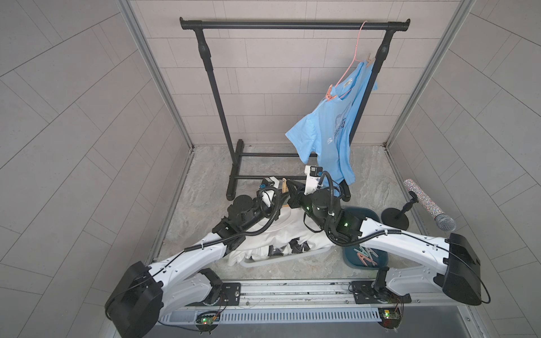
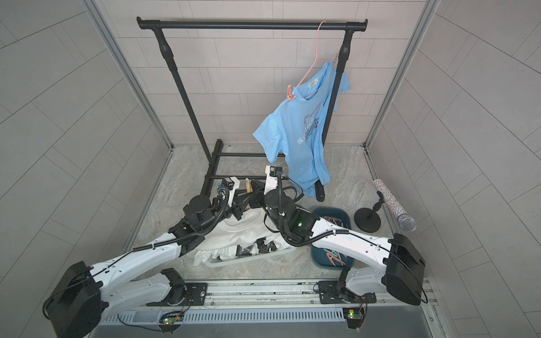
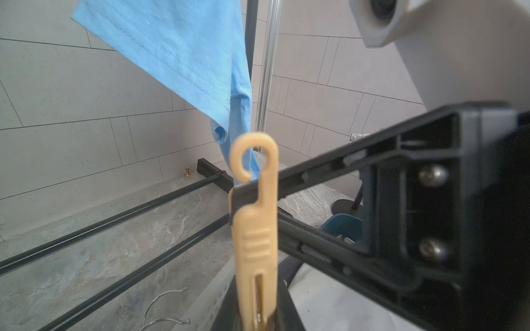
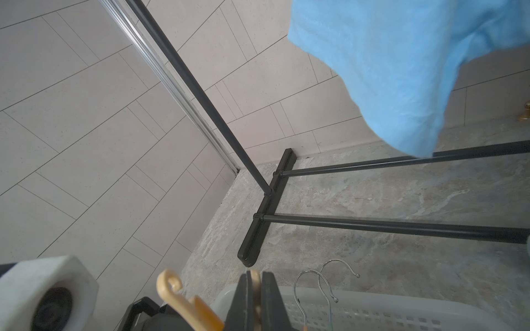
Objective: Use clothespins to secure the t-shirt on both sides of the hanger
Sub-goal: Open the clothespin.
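Both grippers meet over a white t-shirt [image 1: 281,237] [image 2: 243,234] that lies in a basket. A pale yellow clothespin [image 3: 255,229] [image 1: 283,185] [image 2: 248,185] stands between them. My left gripper [image 3: 255,315] [image 1: 285,199] is shut on its lower end. My right gripper [image 4: 253,298] [image 1: 292,188] is shut on one of its legs, and its hooked end [image 4: 170,286] sticks out beside the jaws. A blue t-shirt [image 1: 328,131] [image 2: 295,131] hangs on a pink hanger [image 1: 355,49] with a peach clothespin on each shoulder [image 1: 329,93] [image 1: 369,60].
The black clothes rack [image 1: 292,25] stands at the back, its foot bars just beyond the grippers. Under both arms is the white basket [image 1: 292,257] [image 4: 372,309], which also holds hangers with metal hooks [image 4: 315,283]. A teal tub [image 1: 349,260] of clothespins and a microphone stand [image 1: 395,218] sit to the right.
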You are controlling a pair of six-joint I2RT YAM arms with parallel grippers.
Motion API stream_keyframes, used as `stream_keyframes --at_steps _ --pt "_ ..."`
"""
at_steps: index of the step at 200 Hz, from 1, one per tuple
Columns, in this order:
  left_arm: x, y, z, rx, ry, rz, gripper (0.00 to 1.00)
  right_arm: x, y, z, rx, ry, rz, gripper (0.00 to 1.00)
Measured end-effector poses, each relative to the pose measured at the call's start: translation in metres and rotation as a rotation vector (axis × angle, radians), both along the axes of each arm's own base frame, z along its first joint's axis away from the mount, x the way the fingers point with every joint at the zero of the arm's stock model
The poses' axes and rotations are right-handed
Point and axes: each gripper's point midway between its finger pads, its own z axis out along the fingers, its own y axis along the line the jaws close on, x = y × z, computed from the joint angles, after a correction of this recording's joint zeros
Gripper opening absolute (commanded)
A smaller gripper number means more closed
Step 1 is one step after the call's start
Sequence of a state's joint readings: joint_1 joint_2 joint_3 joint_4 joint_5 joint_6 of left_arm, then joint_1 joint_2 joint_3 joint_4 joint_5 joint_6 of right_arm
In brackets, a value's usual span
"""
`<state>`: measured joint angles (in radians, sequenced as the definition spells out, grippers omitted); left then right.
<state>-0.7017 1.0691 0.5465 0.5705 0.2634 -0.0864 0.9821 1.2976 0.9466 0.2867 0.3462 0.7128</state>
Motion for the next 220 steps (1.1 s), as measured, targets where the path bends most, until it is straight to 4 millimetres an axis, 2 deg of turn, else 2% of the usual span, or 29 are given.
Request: stream_keyframes --at_steps 30,49,71,93,116,134,178,220 --pt "-0.004 0.002 0.004 0.018 -0.039 -0.003 0.0 -0.006 -0.007 0.005 -0.04 -0.007 0.008 0.44" --pt "-0.008 0.006 0.012 0.032 -0.086 -0.005 0.0 -0.012 -0.021 0.011 -0.104 -0.03 0.016 0.57" --pt "-0.012 0.008 0.017 0.057 -0.127 -0.013 0.0 -0.026 -0.038 0.029 -0.15 -0.074 0.05 0.63" --pt "-0.014 0.009 0.016 0.085 -0.149 -0.015 0.0 -0.044 -0.048 0.052 -0.148 -0.136 0.125 0.64" --pt "-0.015 0.008 0.013 0.108 -0.159 -0.022 0.0 -0.059 -0.042 0.062 -0.131 -0.165 0.219 0.66" --pt "-0.016 0.007 0.012 0.115 -0.163 -0.031 0.0 -0.061 -0.033 0.054 -0.153 -0.145 0.264 0.66" --pt "-0.018 0.006 0.009 0.122 -0.157 -0.045 0.0 -0.053 -0.012 0.016 -0.253 -0.053 0.306 0.65" --pt "-0.019 0.005 0.009 0.121 -0.157 -0.056 0.0 -0.045 0.005 0.015 -0.25 -0.025 0.325 0.59"
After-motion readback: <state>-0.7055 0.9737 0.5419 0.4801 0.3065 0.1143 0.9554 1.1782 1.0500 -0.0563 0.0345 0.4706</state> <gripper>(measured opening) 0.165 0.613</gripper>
